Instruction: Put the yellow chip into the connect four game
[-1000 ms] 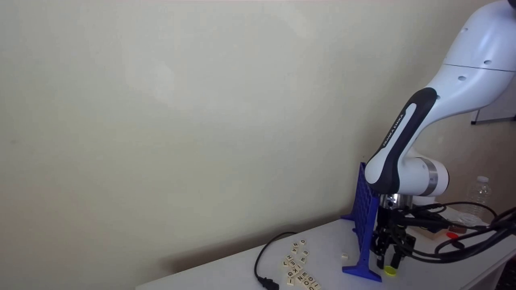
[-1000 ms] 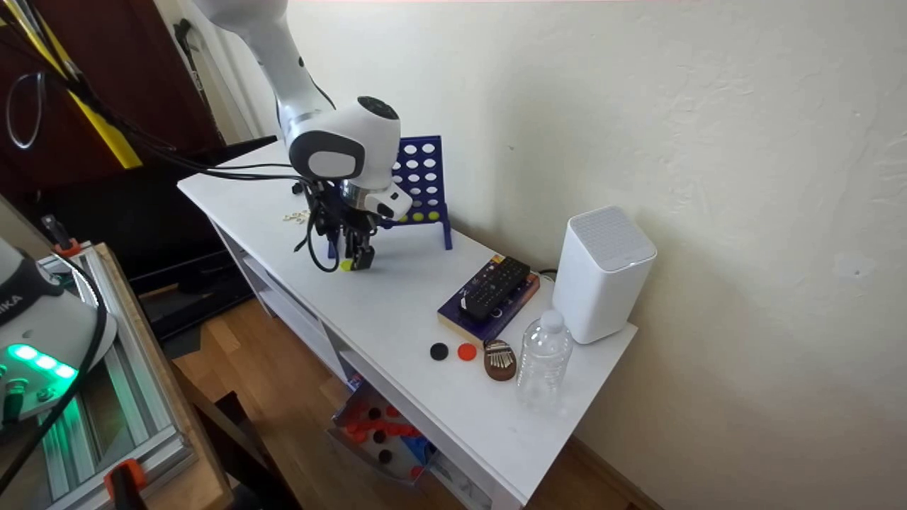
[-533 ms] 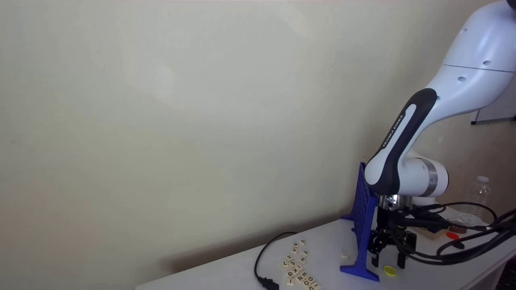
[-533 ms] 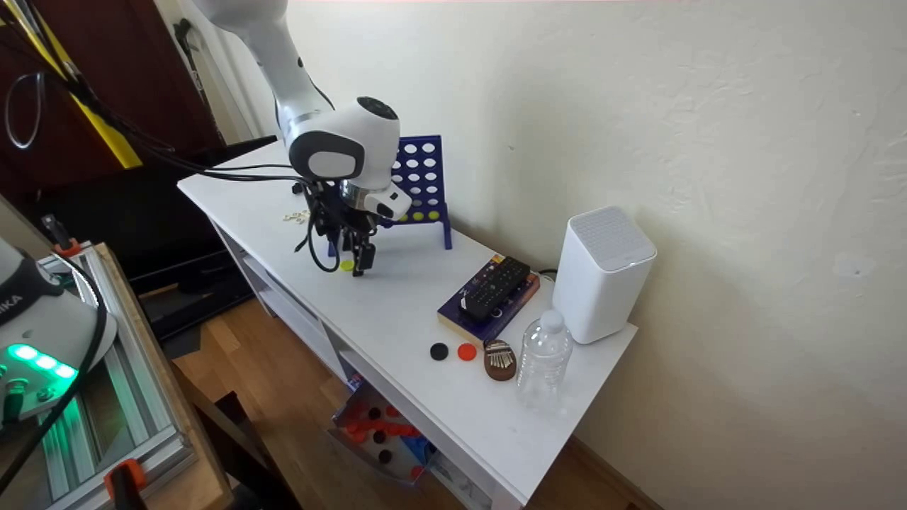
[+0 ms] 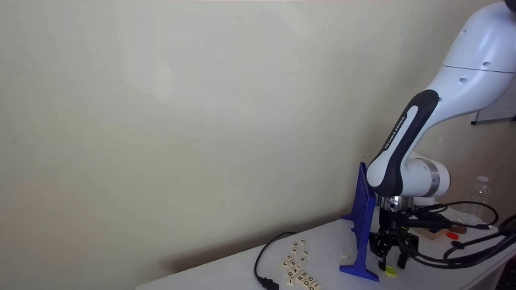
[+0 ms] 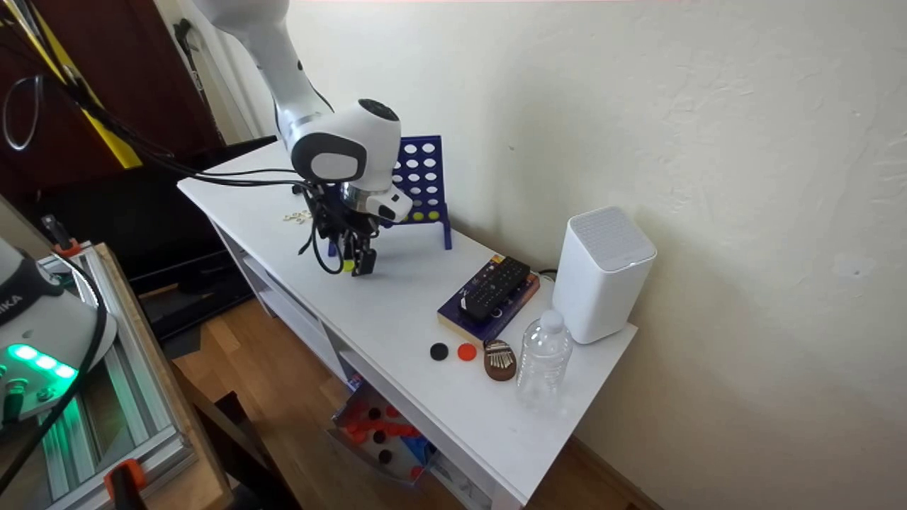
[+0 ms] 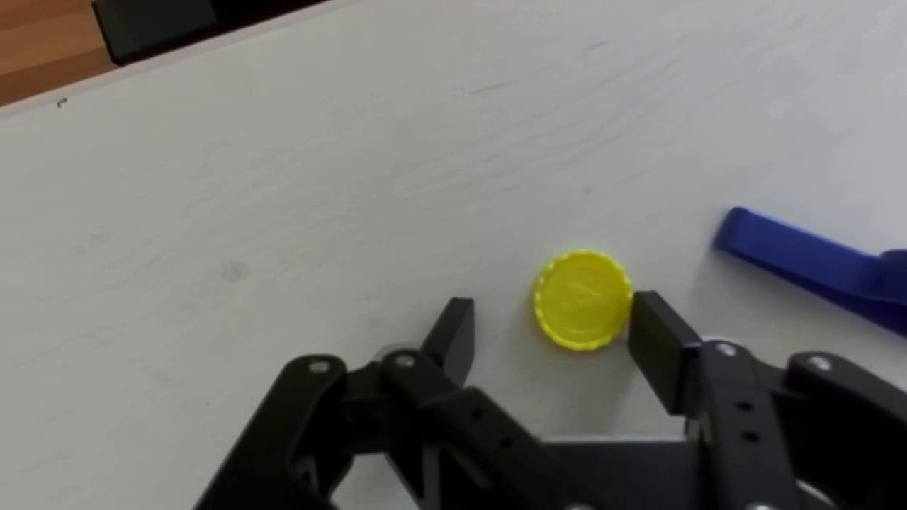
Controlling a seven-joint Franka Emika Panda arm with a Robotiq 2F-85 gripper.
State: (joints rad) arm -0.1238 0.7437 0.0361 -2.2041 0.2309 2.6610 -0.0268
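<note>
The yellow chip [image 7: 582,300] lies flat on the white table; it also shows in both exterior views [image 5: 390,271] [image 6: 348,265]. My gripper [image 7: 553,301] is open, pointing down low over the table, with the chip between its fingertips. In the wrist view the right finger is at the chip's edge, and a gap separates the chip from the left finger. The gripper shows in both exterior views [image 5: 392,266] [image 6: 356,263]. The blue connect four game [image 5: 363,217] stands upright beside the gripper [image 6: 438,170], yellow chips in its bottom row. Its foot [image 7: 801,258] shows in the wrist view. The arm hides part of the board.
Letter tiles [image 5: 296,269] and a black cable plug [image 5: 269,283] lie beyond the game. A book [image 6: 453,312] with a remote [image 6: 496,287], a black chip [image 6: 439,351], a red chip [image 6: 467,351], a thumb piano [image 6: 500,361], a bottle [image 6: 544,354] and a white box [image 6: 602,276] share the table.
The fingers stood closer together around the chip a second ago, then opened wider. Now the gripper has shifted slightly, one finger at the chip. The chip has barely moved.
</note>
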